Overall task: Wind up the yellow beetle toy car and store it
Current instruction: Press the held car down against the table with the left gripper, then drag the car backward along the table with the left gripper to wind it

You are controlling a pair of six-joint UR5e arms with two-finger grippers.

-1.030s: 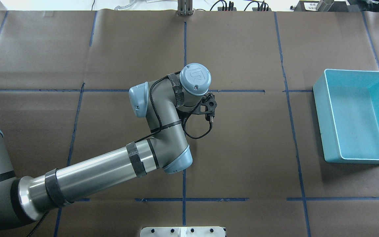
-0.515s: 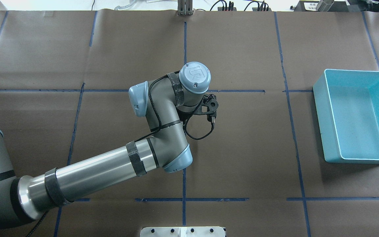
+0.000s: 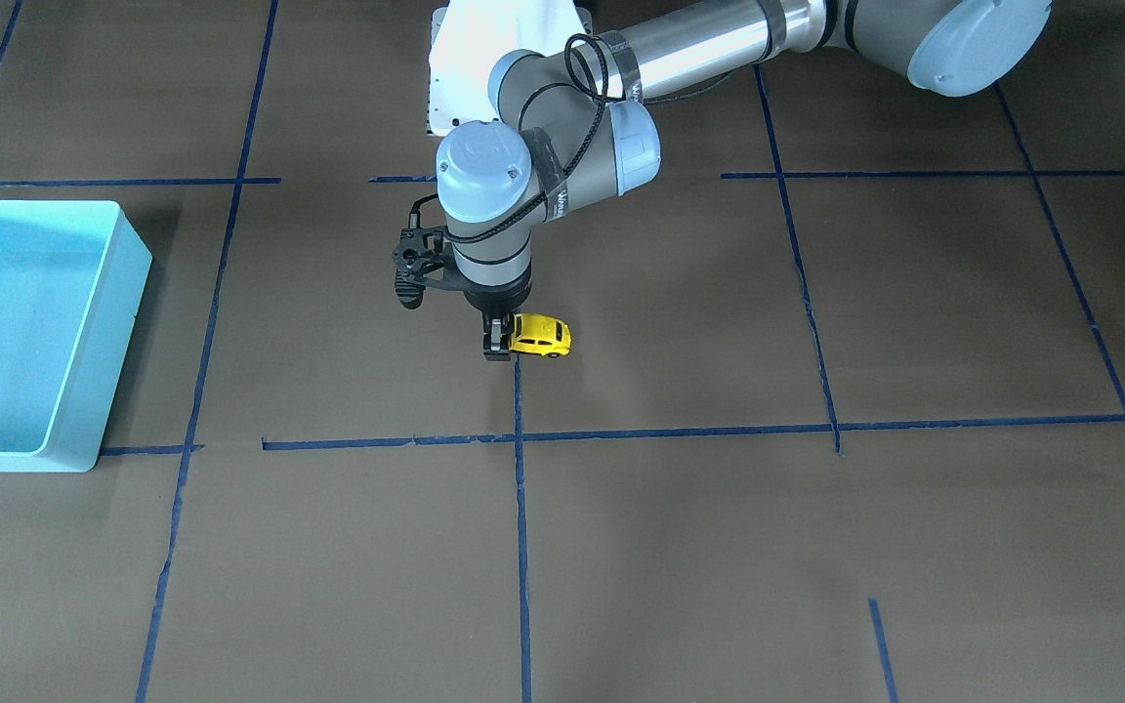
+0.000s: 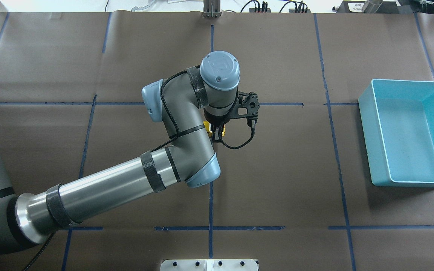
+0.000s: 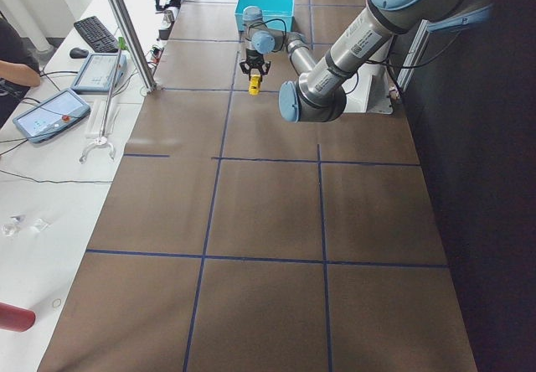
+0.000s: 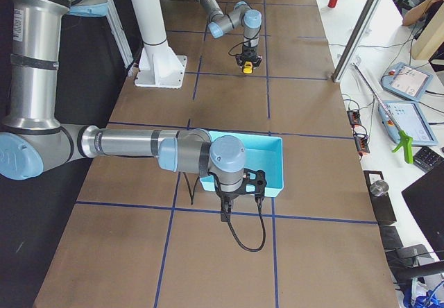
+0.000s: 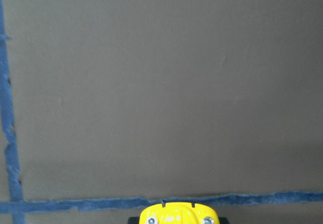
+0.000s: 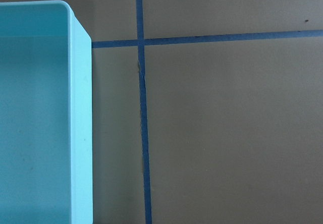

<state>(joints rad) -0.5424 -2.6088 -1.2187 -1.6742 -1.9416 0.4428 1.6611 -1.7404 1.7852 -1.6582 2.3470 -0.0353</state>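
The yellow beetle toy car (image 3: 541,336) is at the tip of my left gripper (image 3: 496,344), near the table's middle, just behind a blue tape line. The fingers are shut on one end of the car and the rest sticks out sideways. I cannot tell whether its wheels touch the table. A sliver of the car shows under the wrist in the overhead view (image 4: 219,130) and at the bottom edge of the left wrist view (image 7: 177,215). My right gripper (image 6: 223,218) shows only in the exterior right view, beside the light blue bin, and I cannot tell whether it is open or shut.
The light blue bin (image 4: 365,101) stands at the table's right side with nothing showing in it. Its corner fills the left of the right wrist view (image 8: 81,108). Blue tape lines cross the brown paper. A white base plate (image 3: 455,59) sits at the robot's edge.
My left wrist has moved toward the far side of the table and turned a little. The yellow car now shows under it, where before it was hidden.
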